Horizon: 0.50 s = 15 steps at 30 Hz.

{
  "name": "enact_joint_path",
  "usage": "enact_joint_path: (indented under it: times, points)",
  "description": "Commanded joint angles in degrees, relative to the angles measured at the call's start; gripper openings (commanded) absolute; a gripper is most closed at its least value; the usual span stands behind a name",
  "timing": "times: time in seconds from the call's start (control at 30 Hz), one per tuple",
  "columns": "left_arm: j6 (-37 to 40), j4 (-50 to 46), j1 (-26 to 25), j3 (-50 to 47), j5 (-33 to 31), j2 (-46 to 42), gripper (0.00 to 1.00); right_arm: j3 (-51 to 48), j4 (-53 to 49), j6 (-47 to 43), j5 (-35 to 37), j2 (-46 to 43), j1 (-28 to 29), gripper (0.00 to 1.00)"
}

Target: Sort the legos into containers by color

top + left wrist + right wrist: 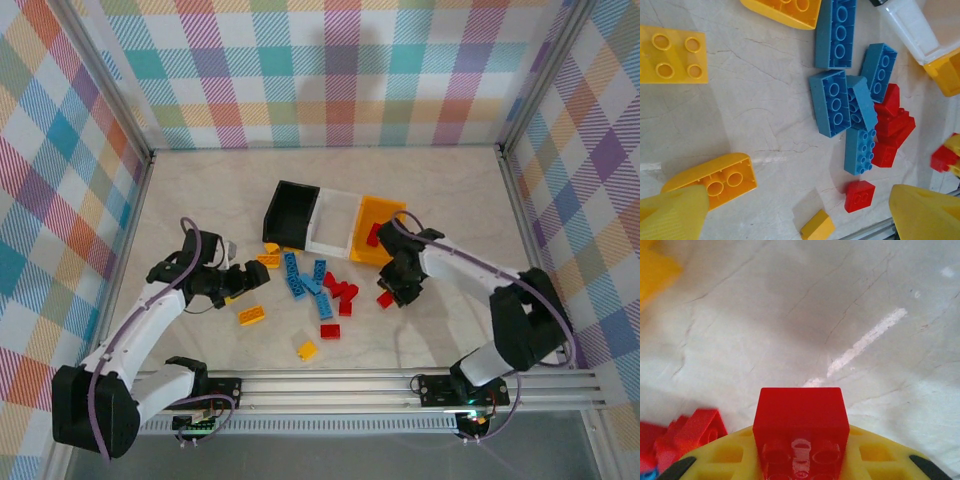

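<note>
Pinching a red lego (801,425) — right gripper (395,290), near orange bin (387,213).

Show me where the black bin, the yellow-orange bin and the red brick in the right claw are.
black bin (290,212): top view, dark inside.
yellow-orange bin (388,214): top view, bare floor.
red brick (800,407): right wrist view, smooth face.

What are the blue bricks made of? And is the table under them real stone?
The blue bricks look like hard moulded plastic, smooth and slightly glossy: even colour, crisp edges, round studs. The tabletop looks like pale marble with thin dark veins, but it could equally be a printed surface; the pictures leave that open.
</note>
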Motion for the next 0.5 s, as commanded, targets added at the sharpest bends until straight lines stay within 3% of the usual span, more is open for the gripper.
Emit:
enact_joint_path:
  times: [0.0, 0.13, 0.47]
  points:
    - [1.4, 1.6, -0.7, 1.4, 1.9, 1.3, 0.93, 4.0, -5.1, -10.1, 2.8, -5.5, -0.2, 0.20]
    - [2.6, 1.6, -0.9, 2.5, 5.4, 4.0, 0.92, 12.6, -6.2, -18.9, 6.4, -4.6, -1.4, 0.20]
    - [4.8, -3.0, -1.7, 3.2, 4.6, 2.5, 0.91, 39.1, -11.6, -41.6, 3.3, 21.8, -9.1, 0.18]
